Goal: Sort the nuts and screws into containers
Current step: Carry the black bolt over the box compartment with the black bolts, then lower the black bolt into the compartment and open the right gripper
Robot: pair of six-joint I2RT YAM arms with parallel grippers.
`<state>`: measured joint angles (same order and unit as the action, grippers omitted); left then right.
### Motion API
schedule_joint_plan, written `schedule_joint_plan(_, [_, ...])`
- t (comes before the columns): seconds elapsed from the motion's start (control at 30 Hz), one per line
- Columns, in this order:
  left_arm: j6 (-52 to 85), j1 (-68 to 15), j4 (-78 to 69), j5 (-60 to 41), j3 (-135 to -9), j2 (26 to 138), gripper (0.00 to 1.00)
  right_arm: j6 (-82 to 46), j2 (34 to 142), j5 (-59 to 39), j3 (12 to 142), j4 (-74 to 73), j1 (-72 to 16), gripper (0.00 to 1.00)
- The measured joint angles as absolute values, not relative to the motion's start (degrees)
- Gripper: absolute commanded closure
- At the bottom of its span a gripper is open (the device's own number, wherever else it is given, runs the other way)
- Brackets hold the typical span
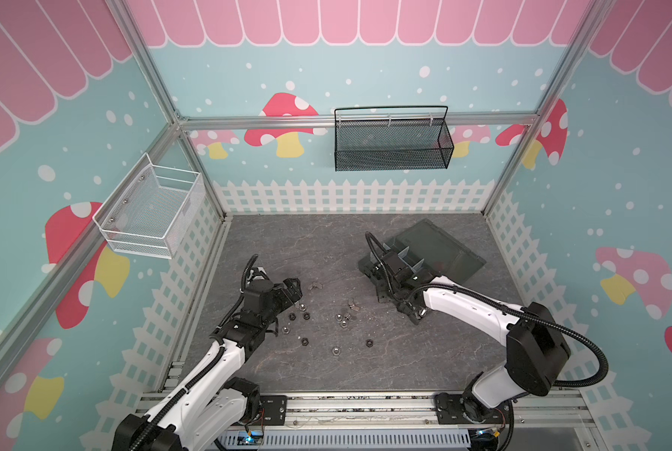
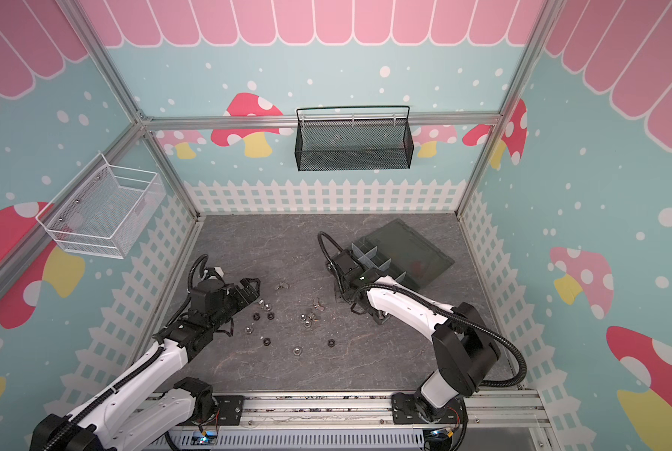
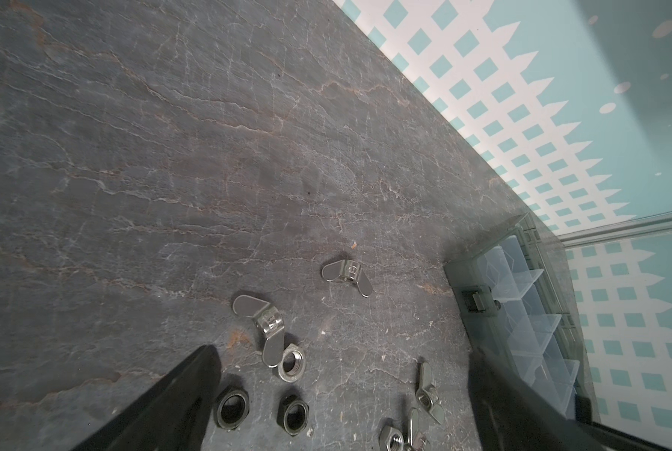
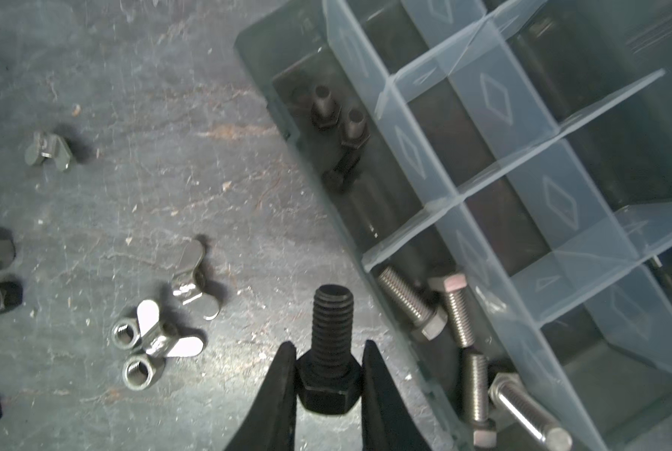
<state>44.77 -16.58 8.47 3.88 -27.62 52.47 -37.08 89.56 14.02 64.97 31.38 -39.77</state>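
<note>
A black screw (image 4: 332,324) is held by its hexagonal head between the clenched fingers (image 4: 279,390) of the right gripper (image 4: 328,347), with the threaded shank pointed away from the wrist. In the right wrist view it is seen over the bare surface (image 4: 131,97), just beside the outer wall of the organizer box (image 4: 256,58). The box lies open toward the far right corner of the surface with its lid (image 1: 439,250) folded back. Inside the box, black screws (image 4: 338,125) are gathered in one compartment along that wall and silver screws (image 4: 457,312) in the neighbouring one. The sorting of screws is therefore judged to be well under way, and the step in hand to be the delivery of this screw. The next move is judged to call for the screw to be carried over the wall and past the whitish divider (image 4: 412,234) to the compartment of black screws, kept clear of the silver ones, and only then released. The nuts (image 3: 292,363), black, silver and winged, lie scattered about the middle of the surface, and none is seen in the compartments that show. The left gripper (image 1: 294,291) is poised above them nearer the left edge, its fingers (image 3: 178,402) spread wide and grasping nothing.
</note>
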Motion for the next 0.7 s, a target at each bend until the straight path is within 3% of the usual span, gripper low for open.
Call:
schedule_joint_plan(0.47, [44.77,-16.58,8.27,3.81,-27.62,53.78,0.00,-28.93,101.97,14.46,74.74,27.64,-35.18,0.84])
schedule_joint_plan(0.7, [44.77,-16.58,8.32,3.84,-27.62,53.23,0.00,-28.45,103.77,13.96,74.74,27.33,-33.78,0.74])
